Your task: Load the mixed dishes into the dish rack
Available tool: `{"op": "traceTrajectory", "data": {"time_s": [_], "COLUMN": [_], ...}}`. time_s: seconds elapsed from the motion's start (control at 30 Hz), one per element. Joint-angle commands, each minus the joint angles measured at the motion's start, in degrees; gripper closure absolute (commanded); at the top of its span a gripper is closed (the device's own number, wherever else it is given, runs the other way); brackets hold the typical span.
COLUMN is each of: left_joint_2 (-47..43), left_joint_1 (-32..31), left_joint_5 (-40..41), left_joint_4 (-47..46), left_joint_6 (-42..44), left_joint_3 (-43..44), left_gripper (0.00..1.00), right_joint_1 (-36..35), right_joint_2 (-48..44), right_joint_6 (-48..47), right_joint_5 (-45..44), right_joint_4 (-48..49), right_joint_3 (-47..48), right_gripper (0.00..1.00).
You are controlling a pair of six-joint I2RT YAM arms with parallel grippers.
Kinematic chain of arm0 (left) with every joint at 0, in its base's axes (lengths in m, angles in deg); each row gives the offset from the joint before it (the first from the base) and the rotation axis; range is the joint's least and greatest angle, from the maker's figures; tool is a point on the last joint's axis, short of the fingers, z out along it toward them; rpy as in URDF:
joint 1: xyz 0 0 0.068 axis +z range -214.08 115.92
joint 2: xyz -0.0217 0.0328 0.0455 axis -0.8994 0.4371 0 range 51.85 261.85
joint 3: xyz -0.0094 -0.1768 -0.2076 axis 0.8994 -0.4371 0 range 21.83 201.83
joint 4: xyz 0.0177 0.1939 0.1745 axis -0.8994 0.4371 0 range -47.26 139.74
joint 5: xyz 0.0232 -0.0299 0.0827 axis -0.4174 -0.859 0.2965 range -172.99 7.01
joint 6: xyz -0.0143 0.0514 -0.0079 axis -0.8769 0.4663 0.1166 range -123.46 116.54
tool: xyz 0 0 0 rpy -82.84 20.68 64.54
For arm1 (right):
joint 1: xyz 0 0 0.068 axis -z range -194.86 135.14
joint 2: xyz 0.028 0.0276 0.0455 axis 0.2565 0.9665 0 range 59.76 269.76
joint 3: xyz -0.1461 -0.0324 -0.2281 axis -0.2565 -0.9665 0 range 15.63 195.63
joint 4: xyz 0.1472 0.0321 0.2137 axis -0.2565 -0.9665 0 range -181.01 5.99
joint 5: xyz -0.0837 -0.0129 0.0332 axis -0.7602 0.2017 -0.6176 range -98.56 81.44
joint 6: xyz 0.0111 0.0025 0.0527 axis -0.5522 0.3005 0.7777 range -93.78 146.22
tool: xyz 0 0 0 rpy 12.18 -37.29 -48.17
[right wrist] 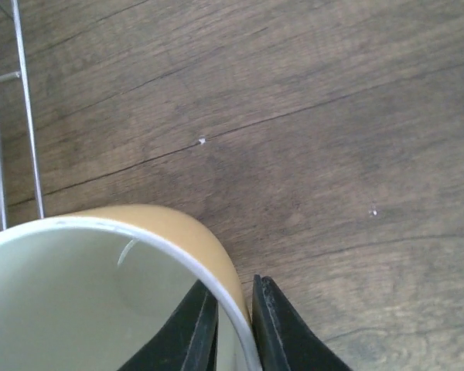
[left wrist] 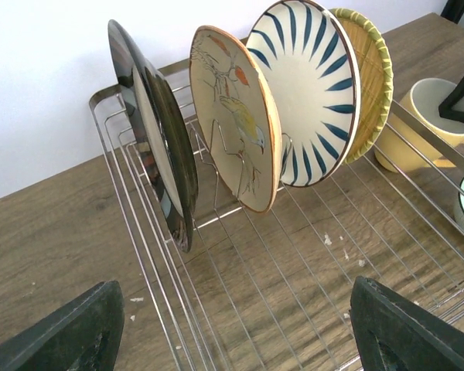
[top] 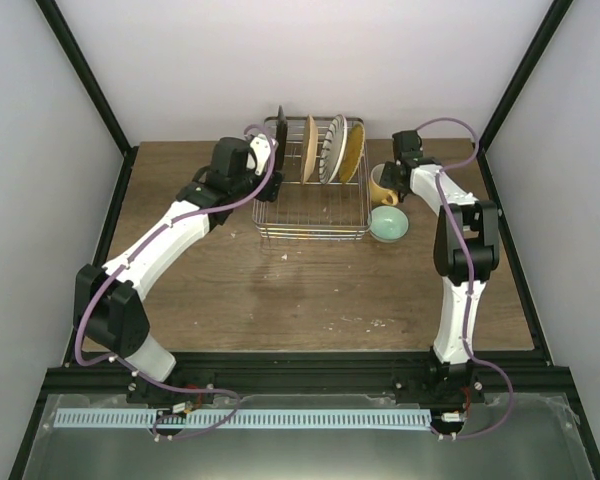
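Yellow mug (right wrist: pixel 100 294) wall is pinched between the right pincer's (right wrist: pixel 233 328) closed fingers, one inside the rim and one outside, above the wooden table (right wrist: pixel 309 116). The dish rack (top: pixel 310 232) lies just left of that pincer, and a mint-green bowl (top: pixel 389 224) sits just in front of it. The left pincer (left wrist: pixel 232 309) hangs wide open and empty at the rack's edge, with four plates (left wrist: pixel 232 116) upright in the prongs ahead of it.

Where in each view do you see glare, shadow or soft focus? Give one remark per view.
Top external: even light, pale sheen on the table. Left wrist: plates sharp, gloss on the dark-rimmed plate, near claw fingers dark and soft. Right wrist: wood grain crisp, no hard shadow beside the yellow mug.
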Motion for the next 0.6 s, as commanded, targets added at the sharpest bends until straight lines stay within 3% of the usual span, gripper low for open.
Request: {"op": "traceTrajectory", "data": {"time_s": [0.0,0.4,0.57], "left_joint_2": [0.84,1.52,1.33], "left_joint_1": [0.39,0.41,0.64], "left_joint_5": [0.12,-0.57,-4.89], "left_joint_4": [-0.44,-0.72,-1.28], "left_joint_6": [0.34,-0.51,-3.43], "left_joint_3": [2.02,2.78,2.64], "left_gripper": [0.19,0.19,0.19], "right_joint_1": [0.52,0.65,1.77], "right_joint_2": [1.42,-5.27,-10.19], "right_joint_6": [-0.46,-1.11,-0.28], "right_joint_5": [0.73,-3.38,-3.68], "right_joint_4": [-0.71,-1.34,0.45], "right_joint_3": [1.68,0.86,-1.13], "right_gripper": [0.98,0.99,0.99]}}
